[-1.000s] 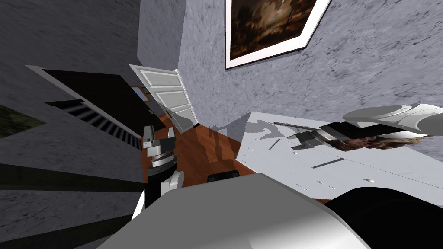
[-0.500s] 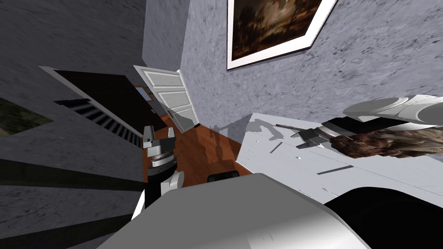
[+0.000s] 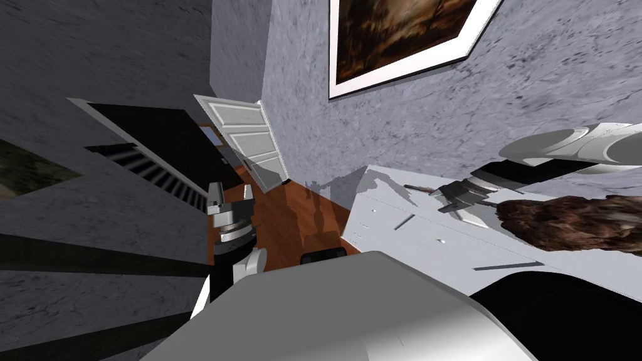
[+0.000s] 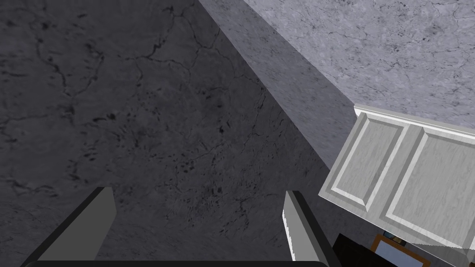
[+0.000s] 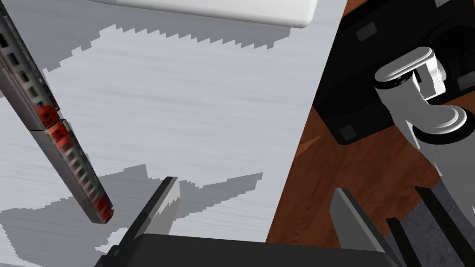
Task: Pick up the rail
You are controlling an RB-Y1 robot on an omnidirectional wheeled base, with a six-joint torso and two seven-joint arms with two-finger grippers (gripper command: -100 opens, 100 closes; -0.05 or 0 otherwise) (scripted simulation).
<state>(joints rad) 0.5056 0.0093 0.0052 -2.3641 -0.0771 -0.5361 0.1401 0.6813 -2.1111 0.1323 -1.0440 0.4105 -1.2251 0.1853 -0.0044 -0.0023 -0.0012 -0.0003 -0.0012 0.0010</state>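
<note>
The rail (image 5: 55, 130) is a long, thin dark grey bar with red marks, lying flat on the white dresser top (image 5: 195, 106). In the head view the rail (image 3: 416, 187) lies near the wall, just beyond my right gripper (image 3: 446, 195). My right gripper (image 5: 253, 204) hovers open above the dresser's end, with the rail off to the side of one finger (image 5: 160, 204), outside the gap. My left gripper (image 3: 231, 196) is raised near my left shoulder, open and empty, and in its wrist view its open fingers (image 4: 299, 229) face a dark wall.
A brown furry object (image 3: 573, 224) lies on the dresser close to my right forearm. A white panelled door (image 3: 247, 141) stands open past the wood floor (image 3: 294, 216). A framed picture (image 3: 401, 37) hangs above the dresser. A black area (image 3: 157, 135) lies behind the left doorway.
My right arm has reached further over the dresser toward the wall and the rail. The head view has shifted a little. The left arm has stayed still.
</note>
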